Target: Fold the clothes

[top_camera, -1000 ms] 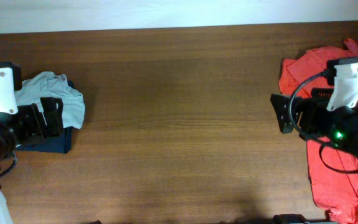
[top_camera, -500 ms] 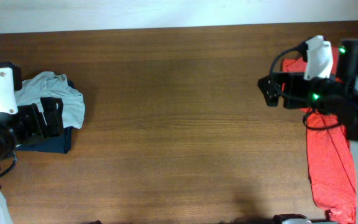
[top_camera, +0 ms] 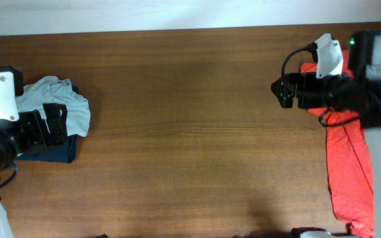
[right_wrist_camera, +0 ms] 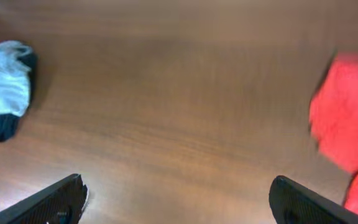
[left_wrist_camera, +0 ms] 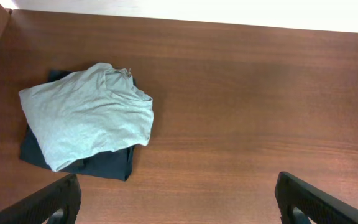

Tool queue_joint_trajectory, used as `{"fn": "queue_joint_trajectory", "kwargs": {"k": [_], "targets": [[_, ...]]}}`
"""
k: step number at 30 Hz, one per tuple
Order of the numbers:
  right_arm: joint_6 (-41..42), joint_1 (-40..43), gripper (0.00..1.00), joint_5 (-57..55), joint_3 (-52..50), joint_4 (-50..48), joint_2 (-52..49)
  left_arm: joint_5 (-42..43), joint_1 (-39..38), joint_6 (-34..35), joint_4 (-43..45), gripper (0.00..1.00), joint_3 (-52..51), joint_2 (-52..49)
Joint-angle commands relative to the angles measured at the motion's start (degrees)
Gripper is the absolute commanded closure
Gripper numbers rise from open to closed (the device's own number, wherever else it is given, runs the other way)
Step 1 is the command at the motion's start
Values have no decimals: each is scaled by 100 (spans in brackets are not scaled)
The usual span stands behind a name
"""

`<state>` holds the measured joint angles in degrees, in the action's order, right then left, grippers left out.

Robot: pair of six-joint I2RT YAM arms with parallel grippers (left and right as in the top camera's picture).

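A brown wooden tabletop [top_camera: 177,132] seen from above. At its left edge lies a pale grey-green shirt [top_camera: 68,109], folded and stacked on a folded dark navy garment [top_camera: 65,151], whose edge shows beneath it. The left hand [top_camera: 55,124] hovers over this stack; in the left wrist view its fingers [left_wrist_camera: 55,202] stand wide apart, holding nothing. The middle of the tabletop is bare wood. Near the far right corner the right hand [top_camera: 282,91] points toward the left edge, its fingers [right_wrist_camera: 61,199] also spread wide and gripping nothing. Behind it, a red garment [top_camera: 349,165] lies unfolded and rumpled along the right edge, running from the far corner toward the near one, partly hidden by the right arm.
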<state>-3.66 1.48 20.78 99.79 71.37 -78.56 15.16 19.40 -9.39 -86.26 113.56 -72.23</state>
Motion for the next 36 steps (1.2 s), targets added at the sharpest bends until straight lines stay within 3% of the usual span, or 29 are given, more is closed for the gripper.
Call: {"fn": "queue_joint_trajectory", "kwargs": {"k": [1,4,10,22,26,31,36], "targets": [[-1515,-345,1,105,-28,-225,973,24,-24,-33,2,1,-11,-9],[-2129,-531,2,105,-273,-221,1604,24,-24,-35,2,1,-11,-9],[-2142,-516,2,55,-1517,-343,3095,24,-24,-33,2,1,-11,-9],[-1985,-516,1,-179,-5849,-2236,5971,24,-24,-33,2,1,-11,-9],[-1985,-518,1,269,-7195,-3095,6846,24,-24,-33,2,1,-11,-9],[-1987,-518,2,321,-8019,-3364,7864,24,-24,-33,2,1,-11,-9],[-1989,-518,2,420,-8164,-3414,7764,24,-24,-33,2,1,-11,-9]]}}
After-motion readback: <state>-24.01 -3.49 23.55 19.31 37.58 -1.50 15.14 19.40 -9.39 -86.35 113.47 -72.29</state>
